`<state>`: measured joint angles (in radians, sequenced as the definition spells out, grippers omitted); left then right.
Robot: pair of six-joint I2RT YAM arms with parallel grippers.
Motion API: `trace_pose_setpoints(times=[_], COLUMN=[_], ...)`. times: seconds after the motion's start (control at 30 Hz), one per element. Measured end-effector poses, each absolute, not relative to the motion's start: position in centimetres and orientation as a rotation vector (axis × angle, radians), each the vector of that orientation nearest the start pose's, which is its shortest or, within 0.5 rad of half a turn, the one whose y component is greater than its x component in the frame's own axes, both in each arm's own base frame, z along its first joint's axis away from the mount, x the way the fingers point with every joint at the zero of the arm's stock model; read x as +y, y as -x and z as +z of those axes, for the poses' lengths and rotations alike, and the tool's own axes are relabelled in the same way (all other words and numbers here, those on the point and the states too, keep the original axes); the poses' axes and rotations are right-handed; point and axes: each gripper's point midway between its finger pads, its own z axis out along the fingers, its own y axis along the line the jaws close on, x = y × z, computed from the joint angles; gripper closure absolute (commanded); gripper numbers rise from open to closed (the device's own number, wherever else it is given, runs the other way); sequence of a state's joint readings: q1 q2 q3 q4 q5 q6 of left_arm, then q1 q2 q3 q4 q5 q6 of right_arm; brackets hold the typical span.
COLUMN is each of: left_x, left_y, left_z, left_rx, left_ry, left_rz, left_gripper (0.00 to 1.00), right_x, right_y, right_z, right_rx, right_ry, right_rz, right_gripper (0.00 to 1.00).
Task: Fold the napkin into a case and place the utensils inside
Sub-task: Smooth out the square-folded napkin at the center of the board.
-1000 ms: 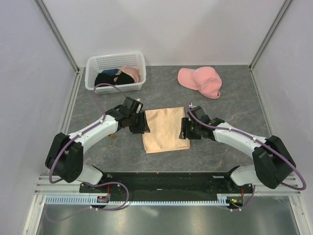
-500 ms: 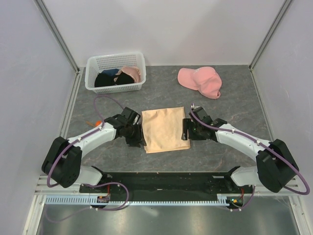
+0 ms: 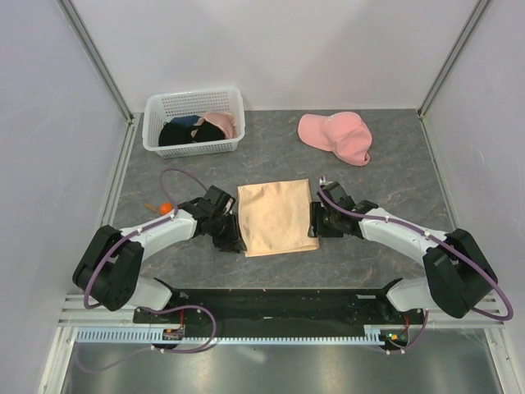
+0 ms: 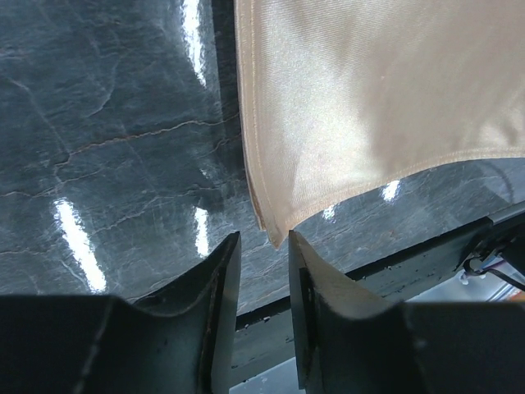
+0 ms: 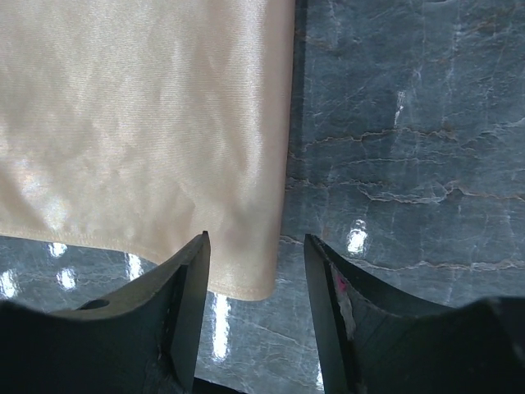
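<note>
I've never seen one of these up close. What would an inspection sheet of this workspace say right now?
Surface: dark grey stone-look table, nothing spilled seen.
Job's things: peach napkin lying flat mid-table; orange-bowled spoon towards the left edge; other utensils not made out.
Clutter: white basket of clothes back left; pink cap back right.
Grippers: left gripper open at the napkin's near left corner; right gripper open, straddling its near right corner.
Cables: purple cable looped along each arm; no snag seen.
Surroundings: white walls, metal frame posts.
</note>
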<state>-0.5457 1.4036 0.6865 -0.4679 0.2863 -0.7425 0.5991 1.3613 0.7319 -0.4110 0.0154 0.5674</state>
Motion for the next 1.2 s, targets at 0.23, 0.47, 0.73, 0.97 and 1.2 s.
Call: trace_pose_setpoints(times=[0.23, 0.47, 0.73, 0.97, 1.2], left_x=[-20.4, -20.4, -20.5, -20.9, -22.1], left_y=[-18.7, -18.7, -18.9, -19.1, -18.9], left_z=[2.9, 2.5, 2.2, 2.8, 4.4], left_rx=[2.905, 2.916, 2.914, 2.891, 2.854], left_ry=[0.206, 0.21, 0.213, 0.213, 0.194], left_rz=[-0.699, -0.691, -0.694, -0.728, -0.824], left_gripper=[0.72, 0.71, 0.86, 0.96, 0.97], right_x=[18.2, 18.3, 18.3, 18.2, 18.5], right_y=[-22.9, -23.0, -23.0, -22.5, -22.2], right_z=[3.4, 3.4, 3.4, 3.0, 3.0], right_rx=[2.694, 2.691, 2.689, 2.707, 2.715], right_ry=[0.041, 0.042, 0.047, 0.051, 0.057], right_rz=[0.374, 0.379, 0.378, 0.386, 0.41], right_gripper=[0.44, 0.44, 0.44, 0.46, 0.56])
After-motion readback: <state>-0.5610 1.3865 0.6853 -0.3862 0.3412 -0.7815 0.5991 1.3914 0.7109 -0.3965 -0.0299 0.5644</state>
